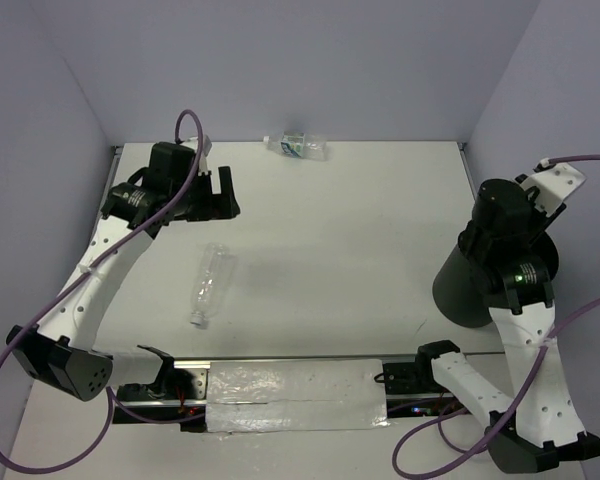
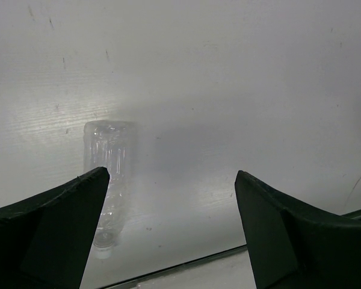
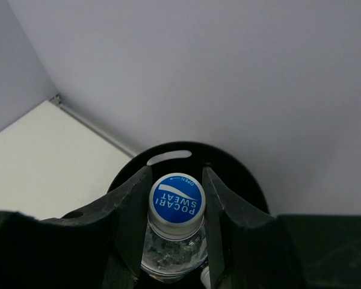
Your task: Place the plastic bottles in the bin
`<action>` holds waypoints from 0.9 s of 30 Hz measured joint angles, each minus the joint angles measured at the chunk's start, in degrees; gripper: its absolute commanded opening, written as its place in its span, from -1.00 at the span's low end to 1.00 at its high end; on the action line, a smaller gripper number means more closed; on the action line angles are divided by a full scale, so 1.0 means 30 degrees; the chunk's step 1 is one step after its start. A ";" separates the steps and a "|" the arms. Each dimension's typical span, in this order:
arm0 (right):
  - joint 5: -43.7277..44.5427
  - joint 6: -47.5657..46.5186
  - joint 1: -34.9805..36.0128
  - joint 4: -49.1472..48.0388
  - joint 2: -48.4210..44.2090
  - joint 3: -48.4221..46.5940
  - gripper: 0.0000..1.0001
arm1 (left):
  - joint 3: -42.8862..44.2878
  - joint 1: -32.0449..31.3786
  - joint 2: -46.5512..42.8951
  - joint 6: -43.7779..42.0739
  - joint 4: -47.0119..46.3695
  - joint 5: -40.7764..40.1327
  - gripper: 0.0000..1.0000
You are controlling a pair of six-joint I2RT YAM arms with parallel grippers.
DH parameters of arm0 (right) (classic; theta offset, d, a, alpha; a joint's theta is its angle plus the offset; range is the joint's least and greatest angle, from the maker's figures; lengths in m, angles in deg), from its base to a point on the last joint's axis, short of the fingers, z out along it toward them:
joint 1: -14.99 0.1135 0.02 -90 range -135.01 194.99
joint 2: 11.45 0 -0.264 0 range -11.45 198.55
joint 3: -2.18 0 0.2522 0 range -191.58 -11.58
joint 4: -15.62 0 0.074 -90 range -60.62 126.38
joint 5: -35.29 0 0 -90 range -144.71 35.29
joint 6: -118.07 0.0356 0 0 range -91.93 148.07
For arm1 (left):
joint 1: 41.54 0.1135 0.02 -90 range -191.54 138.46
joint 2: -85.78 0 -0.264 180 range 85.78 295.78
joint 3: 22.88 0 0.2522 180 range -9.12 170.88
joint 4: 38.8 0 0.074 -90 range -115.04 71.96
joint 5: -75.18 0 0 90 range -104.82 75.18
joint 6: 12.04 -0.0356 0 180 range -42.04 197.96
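1. The right gripper (image 3: 176, 173) is clamped on the held bottle (image 3: 171, 247), one finger on each side of its neck. The bottle is clear and crinkled, and its blue cap (image 3: 177, 198) with white "POCARI SWEAT" print faces the wrist camera.
2. Just beyond that bottle in the right wrist view is the round black bin (image 3: 243, 183), with its handle slot (image 3: 168, 158) above the cap. Whether the bottle touches the bin cannot be told.
3. In the top view the right wrist hangs over the bin (image 1: 465, 290), a black cylinder near the right edge of the white table (image 1: 360, 230); the arm hides the bin's top.
4. The left gripper (image 2: 171, 174) has its fingers spread wide with nothing between them, and it hovers above the table on the left.
5. Below it, the loose bottle (image 2: 108, 174) lies on its side on the table, clear and unlabelled, with its cap end toward the arm bases. It sits close by the left finger in the wrist view, not between the two.
6. The labelled bottle (image 1: 298, 146) lies on its side at the far edge of the table against the back wall, well apart from both grippers and from the bin.
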 measured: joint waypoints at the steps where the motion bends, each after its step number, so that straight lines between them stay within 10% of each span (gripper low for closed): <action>1: -0.0277 0.0423 -0.0022 0.0153 0.0000 0.0277 -0.74 | -0.0160 0.0000 0.0000 0.0007 -0.0007 -0.0109 0.99; 3: -0.0823 0.1239 -0.0044 0.0459 0.0080 0.0882 -0.33 | -0.0481 0.0000 -0.0007 0.0051 -0.0066 -0.0248 0.99; 4: -0.1042 0.1581 -0.0044 0.0546 0.0146 0.1173 0.35 | -0.0619 0.0000 -0.0007 0.0058 -0.0080 -0.0335 0.99; 7: -0.1596 0.2441 -0.0080 0.1173 0.0554 0.1661 0.99 | -0.0787 0.0000 -0.0007 0.0073 -0.0124 -0.0517 0.99; 27: -0.3774 0.2463 -0.0153 0.3898 0.1632 -0.6142 0.99 | -0.6237 0.0051 0.1552 0.1705 -0.0357 -0.5224 0.99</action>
